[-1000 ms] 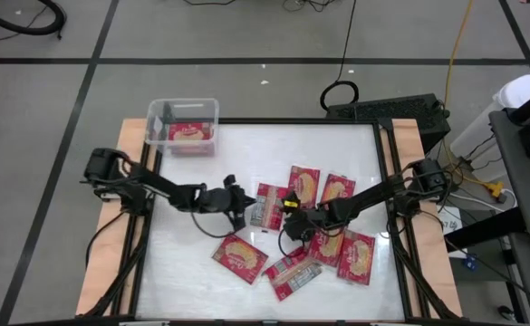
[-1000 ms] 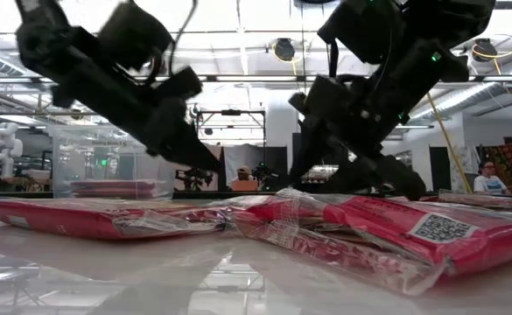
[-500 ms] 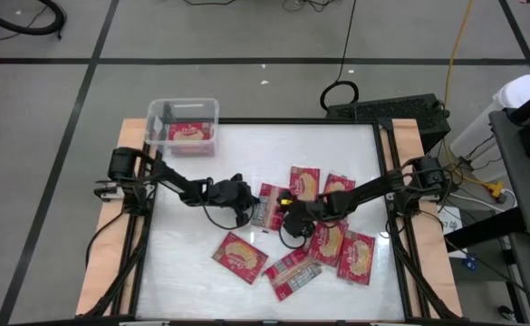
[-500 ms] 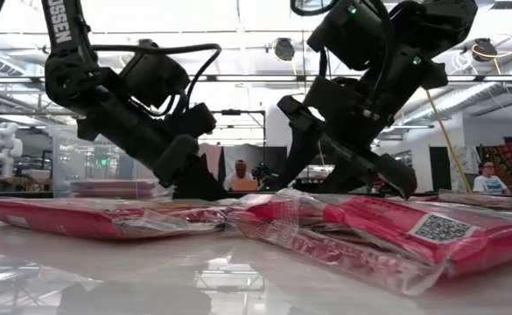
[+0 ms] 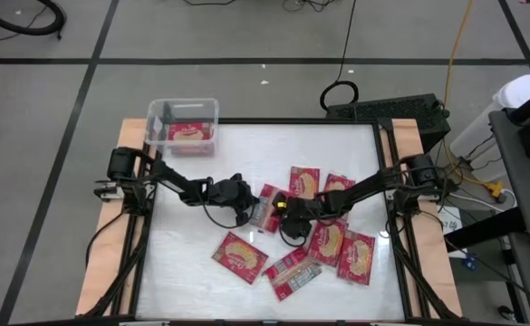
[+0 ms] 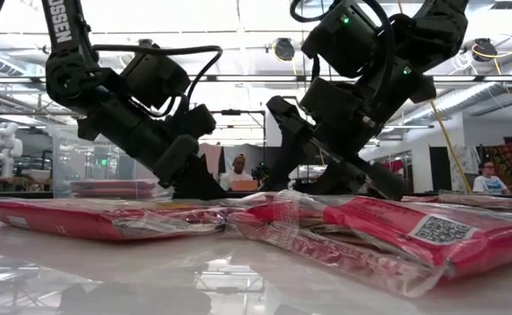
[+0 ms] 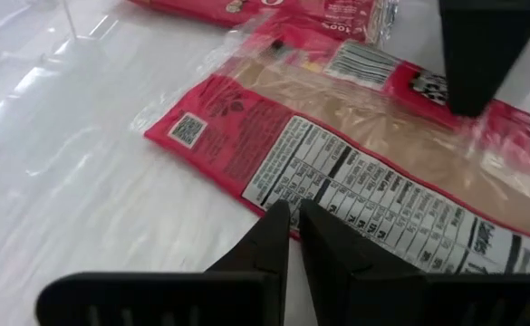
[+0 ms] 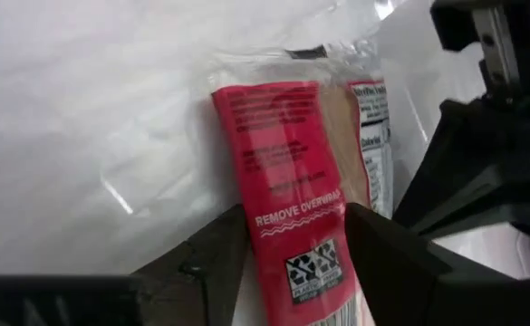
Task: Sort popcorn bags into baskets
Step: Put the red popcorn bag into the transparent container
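Several red popcorn bags lie flat right of the table's middle. One bag (image 5: 266,206), print side up, lies between both grippers. My left gripper (image 5: 245,203) is shut, with its tips at that bag's left long edge (image 7: 274,195). My right gripper (image 5: 283,215) is open at the bag's other side, its fingers (image 8: 228,240) either side of a red end (image 8: 287,181). The clear bin (image 5: 160,110) sits at the far left corner with a few bags stacked flat inside. My left gripper (image 7: 292,214) comes slanting down from the table's left, its shut tips at the bag's long edge beside the nutrition print (image 7: 337,177). I cannot tell whether they pinch the wrapper or only touch it. The bag lies flat. My right gripper (image 8: 296,219) straddles the bag's end; I cannot tell whether it touches it.
Other bags lie close by: two on the far side (image 5: 304,183) (image 5: 337,187), two to the right (image 5: 326,240) (image 5: 356,256), two nearer (image 5: 240,256) (image 5: 293,272). Bare white table (image 5: 192,263) spreads left and far. People show in the room behind (image 6: 487,179).
My left gripper has moved a little toward the table's right and down, to the print-side-up bag's edge, then held there. My right gripper has crept toward the table's left, over the same bag. The bags have stayed where they were.
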Motion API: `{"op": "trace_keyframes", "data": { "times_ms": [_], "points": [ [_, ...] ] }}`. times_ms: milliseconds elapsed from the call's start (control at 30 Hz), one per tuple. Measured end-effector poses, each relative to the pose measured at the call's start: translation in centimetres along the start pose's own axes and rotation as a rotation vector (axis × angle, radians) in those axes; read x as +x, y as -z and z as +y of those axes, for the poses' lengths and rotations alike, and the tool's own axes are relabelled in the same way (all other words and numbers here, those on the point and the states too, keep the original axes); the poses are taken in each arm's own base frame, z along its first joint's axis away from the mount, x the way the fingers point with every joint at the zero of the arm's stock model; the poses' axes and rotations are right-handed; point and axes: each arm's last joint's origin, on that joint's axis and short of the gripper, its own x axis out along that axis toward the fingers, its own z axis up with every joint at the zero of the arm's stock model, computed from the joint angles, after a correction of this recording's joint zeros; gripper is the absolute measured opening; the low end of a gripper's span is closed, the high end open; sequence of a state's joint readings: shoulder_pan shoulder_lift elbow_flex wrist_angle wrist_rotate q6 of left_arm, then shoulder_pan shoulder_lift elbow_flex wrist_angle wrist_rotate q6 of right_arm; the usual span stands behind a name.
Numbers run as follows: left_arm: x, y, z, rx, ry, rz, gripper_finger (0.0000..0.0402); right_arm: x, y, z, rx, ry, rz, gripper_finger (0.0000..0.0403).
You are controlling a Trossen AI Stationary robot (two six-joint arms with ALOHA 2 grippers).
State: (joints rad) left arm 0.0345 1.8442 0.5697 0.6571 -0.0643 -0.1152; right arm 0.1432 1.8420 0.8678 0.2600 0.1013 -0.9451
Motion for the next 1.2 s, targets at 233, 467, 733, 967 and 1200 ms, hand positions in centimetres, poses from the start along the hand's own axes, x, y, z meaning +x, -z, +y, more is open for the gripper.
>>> {"op": "trace_keyframes", "data": {
  "times_ms": [233,467,733,967,1200],
  "points": [
    [0.0,0.0,0.0,-0.011,0.007,0.003,0.0032,0.1,-0.3,-0.3,0.044,0.057,-0.027,0.0096],
    [-0.4,-0.2,0.0,-0.023,0.007,0.003,0.0033,0.0,-0.6,-0.7,0.119,0.096,-0.048,0.0039],
    [-3.9,-3.2,-0.2,0.029,-0.005,-0.047,0.0033,-0.7,-1.5,-0.6,0.179,0.133,-0.033,0.0019],
    [-7.4,-3.5,0.1,0.078,-0.097,0.072,0.0033,-2.9,-2.3,-2.0,0.379,0.169,-0.102,0.0017],
    [-9.2,-2.7,-0.5,0.076,-0.191,0.168,0.0033,-6.2,-2.8,-3.3,0.569,0.161,-0.166,0.0017]
  ]
}}
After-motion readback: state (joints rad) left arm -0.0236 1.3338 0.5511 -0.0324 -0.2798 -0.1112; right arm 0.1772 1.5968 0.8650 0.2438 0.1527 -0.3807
